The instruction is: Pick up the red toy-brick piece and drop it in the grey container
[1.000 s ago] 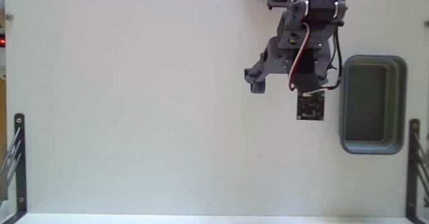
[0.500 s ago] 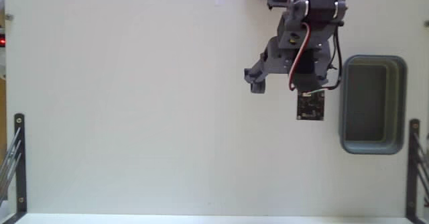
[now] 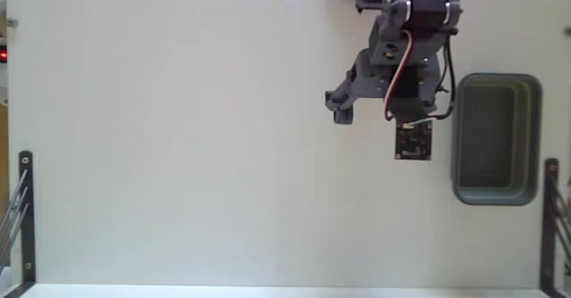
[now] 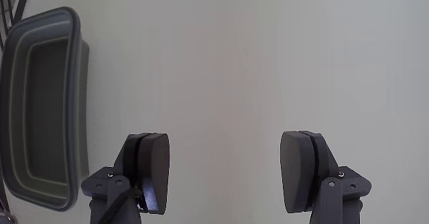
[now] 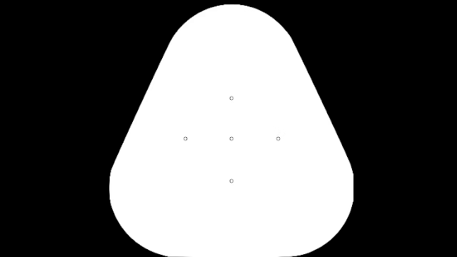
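Wrist view: container [image 4: 40, 110] at left edge, gripper [image 4: 228, 174] right of it, jaws spread wide, nothing between them, over bare table [image 4: 268, 63]. Fixed view: arm [image 3: 401, 66] left of container [image 3: 496, 137]. Brick not visible anywhere.

bright, even light, soft shadows, sharp focus.

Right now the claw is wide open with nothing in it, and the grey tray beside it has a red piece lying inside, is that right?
Not quite. The claw is wide open and empty, but the grey tray beside it is empty too. The fixed view shows only its bare dark floor, and no red piece shows in either view.
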